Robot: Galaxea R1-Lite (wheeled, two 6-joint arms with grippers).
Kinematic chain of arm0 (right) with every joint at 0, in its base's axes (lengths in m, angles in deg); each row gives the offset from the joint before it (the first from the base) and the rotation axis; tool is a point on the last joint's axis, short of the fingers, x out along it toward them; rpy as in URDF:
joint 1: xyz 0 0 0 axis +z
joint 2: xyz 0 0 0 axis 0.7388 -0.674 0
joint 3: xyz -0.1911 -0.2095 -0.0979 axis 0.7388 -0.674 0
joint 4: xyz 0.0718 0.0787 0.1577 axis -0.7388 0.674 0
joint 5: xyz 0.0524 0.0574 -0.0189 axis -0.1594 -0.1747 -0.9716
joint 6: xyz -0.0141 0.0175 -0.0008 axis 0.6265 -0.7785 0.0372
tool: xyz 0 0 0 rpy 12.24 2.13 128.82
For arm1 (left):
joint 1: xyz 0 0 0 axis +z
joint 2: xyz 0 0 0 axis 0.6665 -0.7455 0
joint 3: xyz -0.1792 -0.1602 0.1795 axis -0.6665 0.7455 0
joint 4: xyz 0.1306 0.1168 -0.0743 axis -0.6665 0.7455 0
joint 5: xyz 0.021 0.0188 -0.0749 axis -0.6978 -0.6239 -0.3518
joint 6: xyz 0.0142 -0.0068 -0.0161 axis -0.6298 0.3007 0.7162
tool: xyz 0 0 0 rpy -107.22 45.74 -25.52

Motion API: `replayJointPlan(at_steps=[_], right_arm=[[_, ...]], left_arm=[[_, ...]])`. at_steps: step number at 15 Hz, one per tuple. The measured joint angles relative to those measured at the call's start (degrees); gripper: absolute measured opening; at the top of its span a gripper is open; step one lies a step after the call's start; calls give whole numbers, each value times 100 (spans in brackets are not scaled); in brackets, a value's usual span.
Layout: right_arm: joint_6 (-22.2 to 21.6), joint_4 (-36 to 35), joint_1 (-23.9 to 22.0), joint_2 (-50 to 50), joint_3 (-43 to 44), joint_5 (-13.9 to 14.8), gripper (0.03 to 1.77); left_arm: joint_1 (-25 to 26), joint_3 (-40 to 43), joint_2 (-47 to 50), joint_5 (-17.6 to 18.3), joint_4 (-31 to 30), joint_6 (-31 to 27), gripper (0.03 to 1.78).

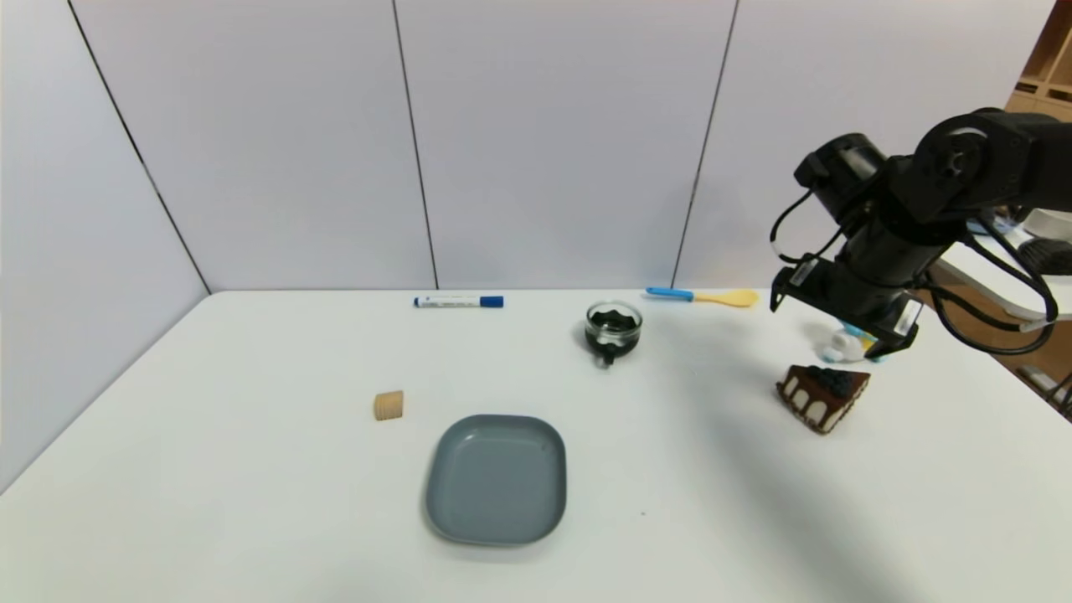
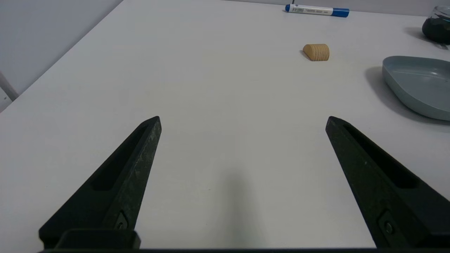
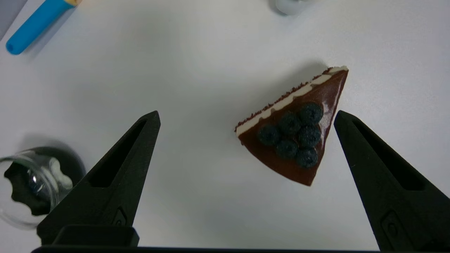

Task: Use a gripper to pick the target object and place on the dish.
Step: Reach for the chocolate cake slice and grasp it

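The target object, a triangular chocolate cake slice [image 1: 825,398] with blueberries on top and white cream sides, lies on the white table at the right. My right gripper [image 3: 246,116] hangs above it, open. In the right wrist view the cake slice [image 3: 295,140] lies between the fingers, close to one finger [image 3: 369,165] and off centre. The dish [image 1: 496,479], a blue-grey rounded-square plate, lies empty at the front centre, well to the left of the cake. My left gripper [image 2: 242,119] is open and empty, low over bare table, with the dish [image 2: 418,84] off to one side.
A tan ridged cylinder [image 1: 389,405] lies left of the dish. Along the back are a blue-capped marker [image 1: 458,301], a small glass cup with dark contents [image 1: 613,327] and a blue-handled yellow spoon [image 1: 702,296]. A small white and blue toy [image 1: 842,343] stands just behind the cake.
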Motion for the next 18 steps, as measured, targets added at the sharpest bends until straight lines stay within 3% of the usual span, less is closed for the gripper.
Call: replayJointPlan(at_steps=[10, 14, 18], right_arm=[[-110, 41, -422, -505, 98, 28, 171], [-140, 579, -427, -386, 94, 74, 171], [-438, 891, -367, -310, 9, 57, 171]], left_arm=[[0, 0, 0, -2, 0, 2, 169], [0, 0, 0, -2, 0, -2, 169], [0, 0, 0, 2, 0, -2, 169]])
